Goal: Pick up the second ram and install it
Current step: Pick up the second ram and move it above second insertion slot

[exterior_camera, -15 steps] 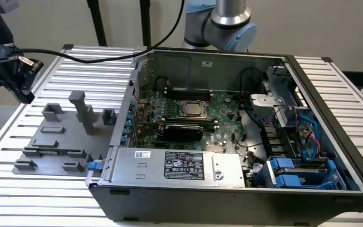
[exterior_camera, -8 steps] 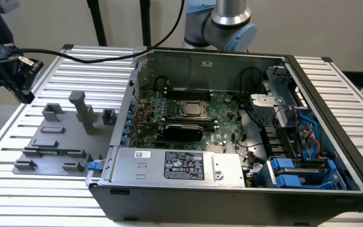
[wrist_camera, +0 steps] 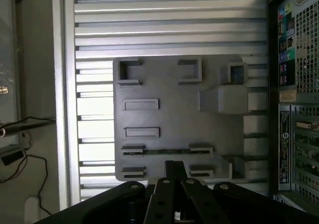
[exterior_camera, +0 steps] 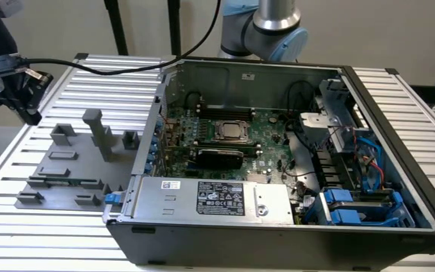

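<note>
Slatted metal table (exterior_camera: 66, 238) carries a grey fixture plate (wrist_camera: 174, 109), with the open PC case (exterior_camera: 278, 241) just beside the plate. My gripper (wrist_camera: 174, 165) hangs clear of the plate, fingers pressed together and empty. The ram (wrist_camera: 167, 152) stands on its long side on the plate, held between two clips near its edge.

The arm (exterior_camera: 272, 25) stood on its grey-and-blue base joint. The gripper (wrist_camera: 175, 168) pointed downward, black fingers (wrist_camera: 171, 171) pressed together, nothing between them.
</note>
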